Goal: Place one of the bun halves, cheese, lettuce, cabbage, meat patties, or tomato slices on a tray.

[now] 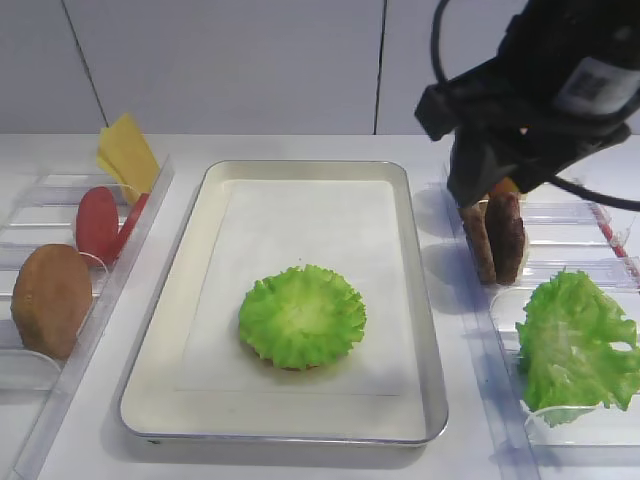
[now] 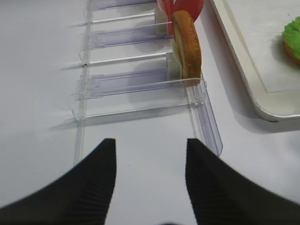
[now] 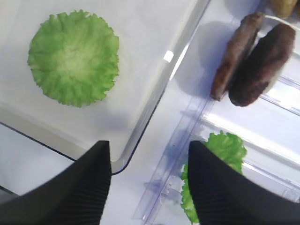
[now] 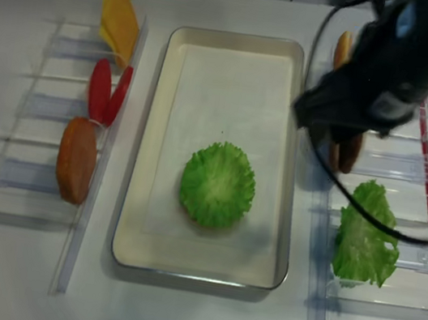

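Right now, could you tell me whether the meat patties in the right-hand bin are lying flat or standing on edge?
Standing on edge. The two meat patties lean against each other in the clear bin, thin rims up; the right wrist view shows the same.

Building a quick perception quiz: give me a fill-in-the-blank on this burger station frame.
1. The round lettuce lies on the ____.
2. The two meat patties stand on edge in a clear bin on the ____ side of the tray.
3. The right end effector is ____, holding nothing.
4. The yellow cheese sits behind the red ____ slices.

Missing words: tray; right; open; tomato
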Available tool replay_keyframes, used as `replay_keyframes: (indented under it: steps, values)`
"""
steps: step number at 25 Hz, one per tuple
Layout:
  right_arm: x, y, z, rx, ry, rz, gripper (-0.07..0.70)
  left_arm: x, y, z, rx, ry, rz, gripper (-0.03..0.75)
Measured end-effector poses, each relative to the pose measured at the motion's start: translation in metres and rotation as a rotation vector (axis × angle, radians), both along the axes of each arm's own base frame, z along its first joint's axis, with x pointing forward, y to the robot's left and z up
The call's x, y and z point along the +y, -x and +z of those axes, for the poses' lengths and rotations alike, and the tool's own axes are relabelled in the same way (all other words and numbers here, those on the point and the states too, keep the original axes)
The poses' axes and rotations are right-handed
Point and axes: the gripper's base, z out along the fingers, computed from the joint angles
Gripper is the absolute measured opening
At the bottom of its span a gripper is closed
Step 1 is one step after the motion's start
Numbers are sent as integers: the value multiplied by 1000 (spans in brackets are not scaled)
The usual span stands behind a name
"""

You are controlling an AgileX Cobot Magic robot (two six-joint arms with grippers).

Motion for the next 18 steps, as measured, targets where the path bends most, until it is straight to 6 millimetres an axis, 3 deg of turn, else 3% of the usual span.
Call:
replay_keyframes:
  steps: [8, 18]
  values:
    - [-45, 75, 17, -132, -26, -16, 384, 0, 0, 0, 0, 0, 0, 321]
    - [-105, 168, 2, -363, -44, -57, 384, 0, 0, 0, 0, 0, 0, 321]
